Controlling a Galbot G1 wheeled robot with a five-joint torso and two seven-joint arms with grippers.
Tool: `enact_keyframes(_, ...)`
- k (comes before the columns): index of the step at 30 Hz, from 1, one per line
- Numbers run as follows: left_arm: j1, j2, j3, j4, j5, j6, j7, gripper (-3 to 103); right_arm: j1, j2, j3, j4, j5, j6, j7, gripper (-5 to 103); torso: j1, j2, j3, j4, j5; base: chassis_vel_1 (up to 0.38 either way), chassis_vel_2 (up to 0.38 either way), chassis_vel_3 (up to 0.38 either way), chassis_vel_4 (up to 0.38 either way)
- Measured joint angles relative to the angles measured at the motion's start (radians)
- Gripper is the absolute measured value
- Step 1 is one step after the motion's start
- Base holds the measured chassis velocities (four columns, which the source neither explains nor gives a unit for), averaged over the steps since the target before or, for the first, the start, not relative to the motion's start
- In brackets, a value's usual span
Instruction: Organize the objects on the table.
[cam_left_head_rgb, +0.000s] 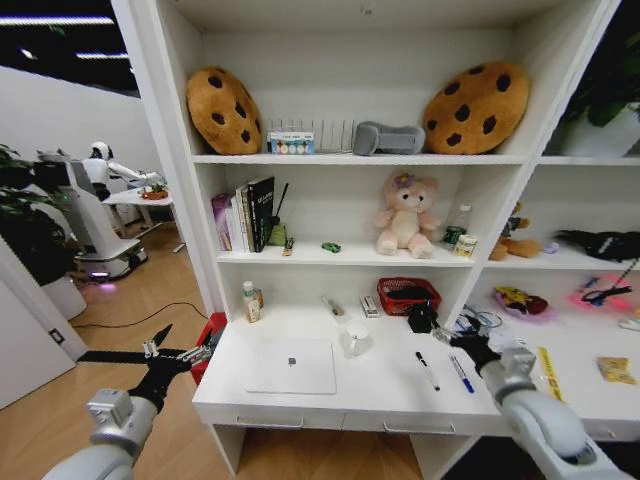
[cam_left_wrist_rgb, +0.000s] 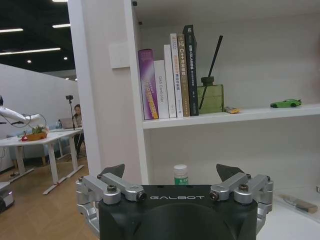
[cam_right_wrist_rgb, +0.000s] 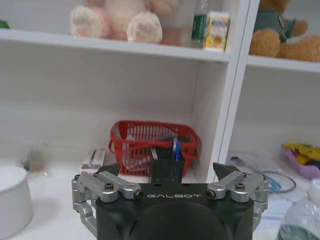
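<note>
Head view: long white table (cam_left_head_rgb: 380, 395) w/ slim-handled drawers fills lower centre of frame; shelving unit rises behind it.
Laptop: slim silver laptop (cam_left_head_rgb: 291, 366), lid closed, lies flat at lower centre, left of middle on desktop.
Pens: black pen (cam_left_head_rgb: 427, 370) and blue pen (cam_left_head_rgb: 461, 374) lie side by side, apart, lower right of centre, just ahead of the R arm.
Toy car: tiny green toy car (cam_left_head_rgb: 331, 247) sits on mid shelf, centre of frame; also at right edge in left wrist view (cam_left_wrist_rgb: 286, 103).
Basket: red wire basket (cam_left_head_rgb: 408, 296) at back of desktop, right of centre; centre of right wrist view (cam_right_wrist_rgb: 154, 145), w/ a dark pen holder in front of it.
Cup: small white round cup (cam_left_head_rgb: 356, 340) just right of laptop.
Left gripper (cam_left_head_rgb: 160, 352): lower left of frame, off the table's left end, jaws wide, nothing held (cam_left_wrist_rgb: 170, 172).
Right gripper (cam_left_head_rgb: 462, 343): lower right, well above desktop, near the pens, jaws wide & empty (cam_right_wrist_rgb: 167, 171).
Step, my read: approach for a first pick, prob. a pen w/ R arm.
Doing it well: come down square across the pen's barrel at mid-length, fingertips straddling one pen alone, close gently so it doesn't roll; keep L arm clear of the laptop.
</note>
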Motion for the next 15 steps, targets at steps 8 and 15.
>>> enact_keyframes(8,0.000,0.000,0.000,0.000,0.000,0.000,0.000,100,0.083,-0.040,-0.082,-0.163,0.086,-0.024,-0.026,100,0.000,0.000,0.000,0.0004,-0.0003,0.000,0.000,0.000,0.000)
enact_keyframes(15,0.000,0.000,0.000,0.000,0.000,0.000,0.000,100,0.184,-0.051,-0.226,-0.253,0.089,-0.079,0.055,99,0.000,0.000,0.000,0.0005,-0.0001,0.000,0.000,0.000,0.000)
